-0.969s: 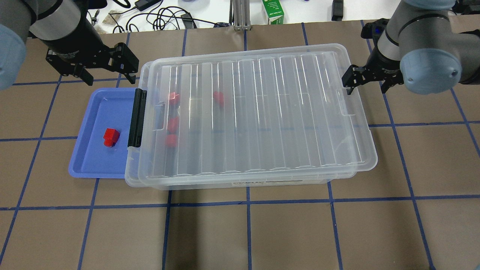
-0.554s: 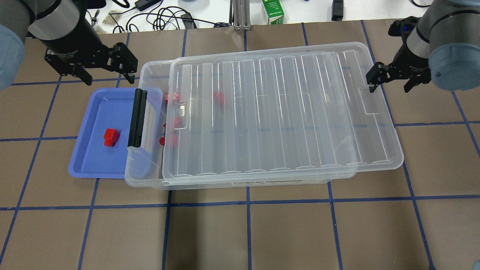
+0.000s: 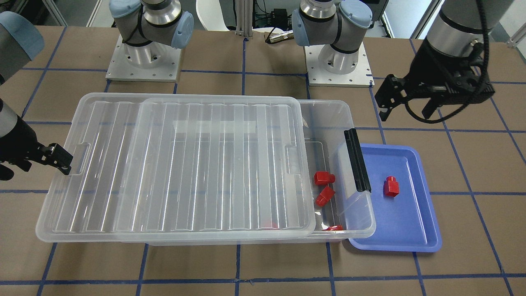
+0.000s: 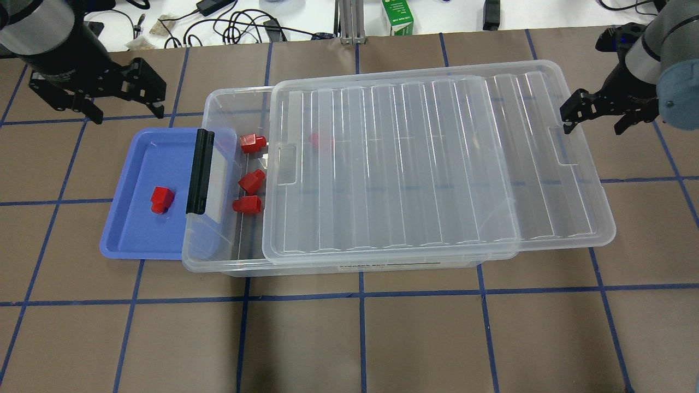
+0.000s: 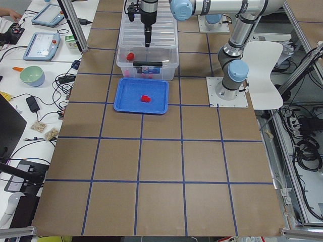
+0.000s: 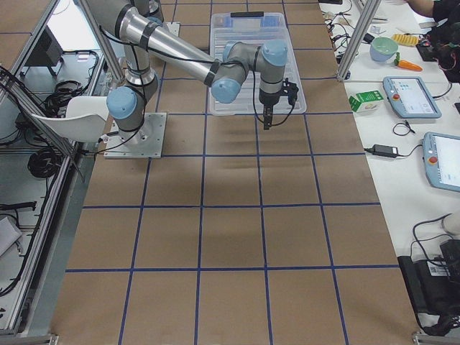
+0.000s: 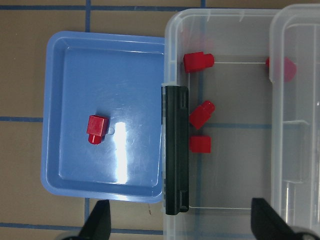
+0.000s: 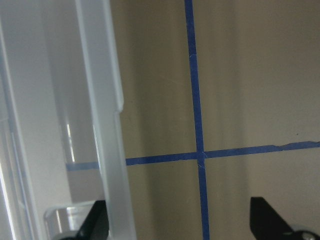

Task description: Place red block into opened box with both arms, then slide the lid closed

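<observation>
One red block [image 4: 162,198] [image 3: 391,186] [image 7: 96,128] lies on the blue tray. The clear box [image 4: 210,245] [image 3: 363,213] holds several more red blocks [image 4: 252,181], one of them dim under the lid. The ribbed lid [image 4: 437,164] [image 3: 164,164] rests on the box, shifted so its end overhangs on my right arm's side, and the box's latch end is uncovered. My left gripper [image 4: 129,114] [image 3: 404,115] hangs open and empty behind the tray. My right gripper [image 4: 594,130] is open, with one finger against the lid's overhanging short edge [image 8: 107,150].
The blue tray [image 4: 125,240] sits against the box's black latch [image 4: 199,170]. A green carton [image 4: 397,16] and cables [image 4: 240,24] lie beyond the table's far edge. The two arm bases [image 3: 141,61] stand behind the box.
The lid has slid toward my right arm's side along with the right gripper, uncovering the box's latch end and three red blocks. My left gripper has drifted away to the left.
</observation>
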You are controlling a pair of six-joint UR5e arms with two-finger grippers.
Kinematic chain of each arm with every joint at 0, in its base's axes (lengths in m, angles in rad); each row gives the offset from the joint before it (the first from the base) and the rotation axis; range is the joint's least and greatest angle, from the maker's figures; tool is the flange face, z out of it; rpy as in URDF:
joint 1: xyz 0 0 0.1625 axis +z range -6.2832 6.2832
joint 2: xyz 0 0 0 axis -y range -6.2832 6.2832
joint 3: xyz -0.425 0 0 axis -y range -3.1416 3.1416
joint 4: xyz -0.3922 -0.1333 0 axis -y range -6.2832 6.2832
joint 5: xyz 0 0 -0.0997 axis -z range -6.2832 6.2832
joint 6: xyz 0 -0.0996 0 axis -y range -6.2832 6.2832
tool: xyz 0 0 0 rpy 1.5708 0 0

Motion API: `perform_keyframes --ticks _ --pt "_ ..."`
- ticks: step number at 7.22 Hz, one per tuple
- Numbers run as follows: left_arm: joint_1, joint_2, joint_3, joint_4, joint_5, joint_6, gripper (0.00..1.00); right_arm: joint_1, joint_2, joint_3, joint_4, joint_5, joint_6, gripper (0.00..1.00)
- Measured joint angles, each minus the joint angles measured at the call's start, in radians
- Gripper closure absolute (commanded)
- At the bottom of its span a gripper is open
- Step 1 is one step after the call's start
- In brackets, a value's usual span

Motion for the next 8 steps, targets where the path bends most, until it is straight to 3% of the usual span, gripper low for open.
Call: perform_keyframes --ticks 3,6,8 --pt "0.176 -0.096 -0.035 0.058 -0.033 0.177 0.00 -0.004 0.000 0.000 -0.002 -0.007 0.000 0.00" --pt "0.240 -0.230 -0.148 0.262 -0.055 0.299 0.00 -0.043 -0.001 -0.001 -0.005 -0.003 -0.004 0.00" --pt "0.248 -0.285 -0.185 0.314 -0.085 0.347 0.00 -0.064 -0.001 -0.002 -0.006 -0.001 -0.020 0.00"
